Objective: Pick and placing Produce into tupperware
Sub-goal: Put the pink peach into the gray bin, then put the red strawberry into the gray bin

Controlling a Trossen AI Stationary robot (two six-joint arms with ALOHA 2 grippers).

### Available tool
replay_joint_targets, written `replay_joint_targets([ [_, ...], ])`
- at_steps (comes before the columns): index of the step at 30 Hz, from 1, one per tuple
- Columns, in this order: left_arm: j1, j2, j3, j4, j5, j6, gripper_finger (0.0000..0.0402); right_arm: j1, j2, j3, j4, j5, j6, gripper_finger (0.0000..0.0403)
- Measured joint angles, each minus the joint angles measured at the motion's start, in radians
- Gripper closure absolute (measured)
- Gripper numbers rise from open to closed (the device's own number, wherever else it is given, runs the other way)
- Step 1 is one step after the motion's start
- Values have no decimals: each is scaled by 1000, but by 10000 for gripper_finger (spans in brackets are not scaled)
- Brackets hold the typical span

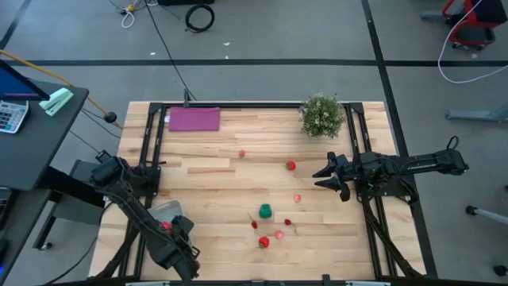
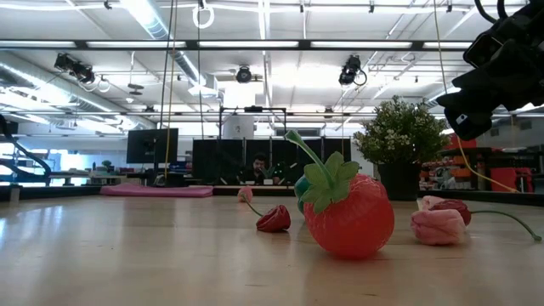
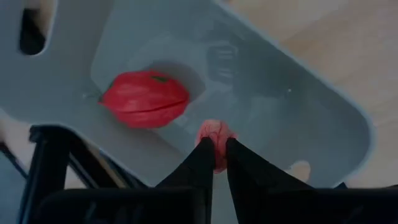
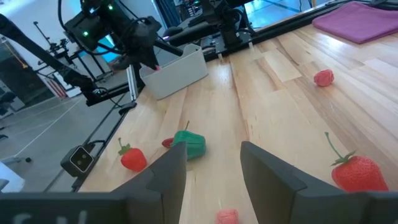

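Start with the bench (image 1: 214,191): most of the produce lies loose on its middle and near part, well apart from the tupperware (image 1: 163,211), which sits at the near left corner, wholly inside the edge. A red piece (image 3: 145,99) already lies inside it.

Your left gripper (image 3: 216,163) hangs over the tupperware with a small pink piece (image 3: 215,135) nipped between narrow fingertips. My reading is that this is the release step. Let the fingers part only while the pink piece is over the tray's floor, not over its rim; from the wrist view it sits close to the nearer wall, so nudge a little toward the middle if you can. Keep low so the piece drops short and does not bounce out or knock the red one. Lift straight up afterwards, because the tray looks light and a dragged finger could shove it across the bench.

Your right gripper (image 4: 213,163) waits over the right side of the bench, fingers apart and holding nothing. It looks toward the green piece (image 1: 265,210), with a strawberry (image 1: 291,165) beside it. Leave it parked until the left arm is clear.

For the next pick, the cluster around the green piece and the red strawberry (image 1: 263,241) near the front edge is closest to the tray.
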Motion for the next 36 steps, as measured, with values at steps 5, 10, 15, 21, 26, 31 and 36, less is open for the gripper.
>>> replay_joint_targets([
  [5, 12, 0, -20, 39, 3, 100, 335, 0, 0, 0, 0, 0, 0, 243],
  [10, 42, 0, -20, 38, 1, 154, 282, 0, 0, 0, 0, 0, 0, 243],
  [15, 82, 0, -20, 38, 0, 211, 238, 0, 0, 0, 0, 0, 0, 243],
  [21, 141, 0, -16, 18, 1, 287, 227, 0, 0, 0, 0, 0, 0, 243],
  [26, 194, 0, 26, -57, 2, 349, 242, 0, 0, 0, 0, 0, 0, 243],
  [31, 238, 0, 116, -176, 1, 353, 262, 0, 0, 0, 0, 0, 0, 243],
  [36, 279, -1, 230, -200, -13, 346, 280, 0, 0, 0, 0, 0, 0, 243],
])
